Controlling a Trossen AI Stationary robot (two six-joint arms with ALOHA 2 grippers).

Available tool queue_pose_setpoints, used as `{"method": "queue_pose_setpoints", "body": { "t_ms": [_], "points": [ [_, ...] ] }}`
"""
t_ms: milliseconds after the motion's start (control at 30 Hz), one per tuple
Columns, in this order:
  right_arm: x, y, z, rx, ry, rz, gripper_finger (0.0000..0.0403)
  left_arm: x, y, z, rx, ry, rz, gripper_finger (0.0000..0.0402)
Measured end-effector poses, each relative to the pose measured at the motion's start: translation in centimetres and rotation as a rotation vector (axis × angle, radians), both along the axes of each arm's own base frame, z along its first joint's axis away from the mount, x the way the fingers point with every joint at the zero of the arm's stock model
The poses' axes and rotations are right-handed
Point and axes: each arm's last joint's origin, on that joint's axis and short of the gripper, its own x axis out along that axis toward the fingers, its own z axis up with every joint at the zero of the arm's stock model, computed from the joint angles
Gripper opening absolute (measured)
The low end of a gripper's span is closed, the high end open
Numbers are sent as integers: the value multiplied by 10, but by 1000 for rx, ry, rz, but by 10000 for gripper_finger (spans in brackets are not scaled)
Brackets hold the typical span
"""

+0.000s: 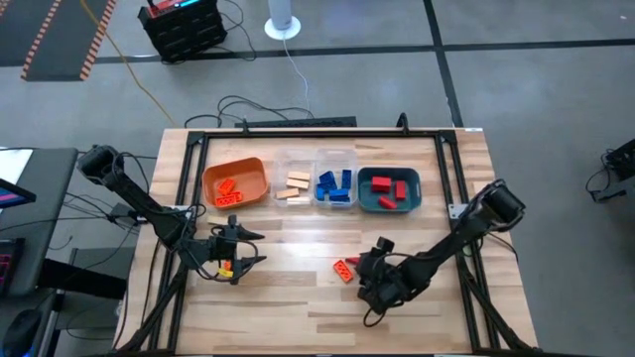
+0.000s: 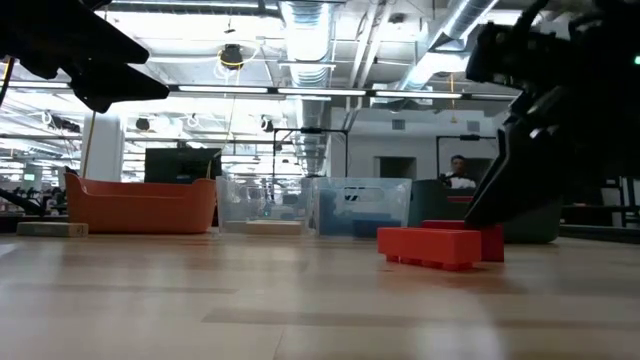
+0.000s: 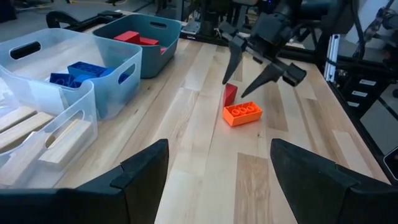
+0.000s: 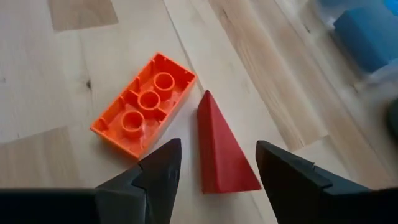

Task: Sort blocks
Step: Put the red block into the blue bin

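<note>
An orange block (image 4: 144, 102) lies on the table with its hollow underside up. A red block (image 4: 221, 149) stands on edge right beside it. My right gripper (image 4: 214, 180) is open and slants down over the red block, one finger on each side, touching nothing. In the high view it (image 1: 365, 264) sits near the table's middle front, next to both blocks (image 1: 347, 268). My left gripper (image 3: 214, 174) is open with nothing between its fingers, and waits at the front left (image 1: 236, 253). More blocks lie sorted in the trays.
Along the far side stand an orange tray (image 1: 235, 181) with orange blocks, a clear tray (image 1: 295, 183) with tan ones, a clear tray (image 1: 335, 178) with blue ones and a teal tray (image 1: 389, 190) with red ones. Bare wood lies between the arms.
</note>
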Motion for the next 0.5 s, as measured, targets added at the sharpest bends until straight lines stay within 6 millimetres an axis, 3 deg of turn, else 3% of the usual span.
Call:
{"method": "queue_pose_setpoints", "body": {
  "t_ms": [300,500],
  "points": [
    [-18,-16,-26,99,-105,3,230,0,-1,0,-17,6,-23,274],
    [-20,-18,-28,97,-90,4,157,0,-1,0,-17,6,-23,274]
  ]
}}
